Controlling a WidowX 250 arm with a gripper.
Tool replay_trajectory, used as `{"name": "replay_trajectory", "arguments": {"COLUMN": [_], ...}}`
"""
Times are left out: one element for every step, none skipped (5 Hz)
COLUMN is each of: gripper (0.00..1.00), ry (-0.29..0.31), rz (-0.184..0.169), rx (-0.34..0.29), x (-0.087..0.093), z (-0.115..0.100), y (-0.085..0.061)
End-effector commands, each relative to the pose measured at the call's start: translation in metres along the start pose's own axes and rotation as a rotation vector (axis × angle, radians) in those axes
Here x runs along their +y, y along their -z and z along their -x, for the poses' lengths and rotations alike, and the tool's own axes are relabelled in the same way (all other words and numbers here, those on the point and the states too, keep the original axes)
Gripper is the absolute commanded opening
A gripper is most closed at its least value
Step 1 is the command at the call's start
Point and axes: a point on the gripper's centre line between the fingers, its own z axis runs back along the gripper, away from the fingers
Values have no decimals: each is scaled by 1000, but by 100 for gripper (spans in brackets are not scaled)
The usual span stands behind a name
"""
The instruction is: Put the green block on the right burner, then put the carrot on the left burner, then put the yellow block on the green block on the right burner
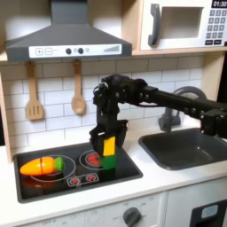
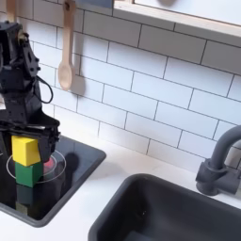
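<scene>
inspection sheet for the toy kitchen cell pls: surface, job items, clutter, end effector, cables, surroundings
Surface: glossy black toy hob set in a white counter, sink beside it.
Job's things: yellow block stacked on the green block, both on the burner at the first exterior view's right. Carrot lies on the other burner, leafy end toward the blocks.
Clutter: nothing seen.
Grippers: end effector down around the yellow block; whether it grips or has let go cannot be told.
Cables: a black cable loops at the wrist.
Surroundings: white tile wall with a hanging wooden spatula and spoon, range hood, microwave, grey faucet.
</scene>
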Motion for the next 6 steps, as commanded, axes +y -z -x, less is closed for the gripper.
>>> {"name": "replay_trajectory", "arguments": {"gripper": [100,100,100,100,100,100], "ry": [0,3,1,-5,-6,-17], "rz": [12,21,30,35,30,33], "rx": [-23,-37,-40,-63,-74,-69], "x": [-2,-3,-5,-6,-6,-5], "z": [-2,-4,-8,-12,-15,-19], "y": [-16,-24,-26,-34,-39,-38]}}
